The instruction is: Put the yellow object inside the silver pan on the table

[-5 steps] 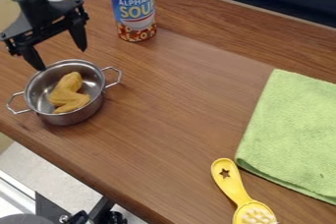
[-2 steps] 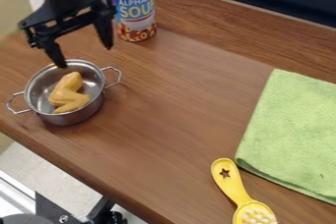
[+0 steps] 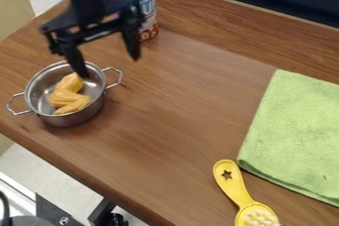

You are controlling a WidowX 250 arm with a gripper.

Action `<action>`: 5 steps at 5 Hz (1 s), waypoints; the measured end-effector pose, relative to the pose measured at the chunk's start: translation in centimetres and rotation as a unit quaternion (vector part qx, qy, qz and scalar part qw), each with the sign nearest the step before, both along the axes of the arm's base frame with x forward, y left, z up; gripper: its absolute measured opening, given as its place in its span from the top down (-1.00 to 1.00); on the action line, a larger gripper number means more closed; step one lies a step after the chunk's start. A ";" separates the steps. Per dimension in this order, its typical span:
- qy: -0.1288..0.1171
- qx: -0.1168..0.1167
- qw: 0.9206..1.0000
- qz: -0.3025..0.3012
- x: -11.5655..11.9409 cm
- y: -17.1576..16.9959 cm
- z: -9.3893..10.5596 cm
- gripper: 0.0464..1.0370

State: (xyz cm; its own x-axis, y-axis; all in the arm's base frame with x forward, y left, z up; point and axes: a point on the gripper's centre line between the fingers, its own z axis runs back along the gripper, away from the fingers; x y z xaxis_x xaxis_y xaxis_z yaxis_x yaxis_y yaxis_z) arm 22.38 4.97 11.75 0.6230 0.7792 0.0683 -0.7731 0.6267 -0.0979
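Swung the gripper (image 3: 110, 67), spread wide and empty, toward three o'clock, left the yellow toy (image 3: 65, 96) lying inside the silver pan (image 3: 81, 117) at the view's nine o'clock, and judged placement done with only retreat remaining.

The blurred hand (image 3: 110, 66) partly hides the can (image 3: 149, 17); edges crop the brush (image 3: 233, 184) and cloth (image 3: 298, 133).

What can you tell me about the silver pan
The pan is round and fairly deep, with shiny, metal-looking walls and two opposite wire loop handles. It sits upright on the wooden table, near its edge. The yellow object lies inside. One finger of the open gripper overlaps its rim in the picture.
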 end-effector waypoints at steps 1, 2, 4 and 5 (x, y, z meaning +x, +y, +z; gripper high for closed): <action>-0.005 0.002 1.000 -0.010 0.2 -1.7 -0.3 -0.93; -0.004 0.007 1.000 -0.025 0.2 -3.1 -0.7 -0.93; -0.032 -0.002 0.999 0.012 3.0 -4.7 0.1 -0.93; -0.040 -0.010 0.999 0.034 5.0 -5.2 0.6 -0.93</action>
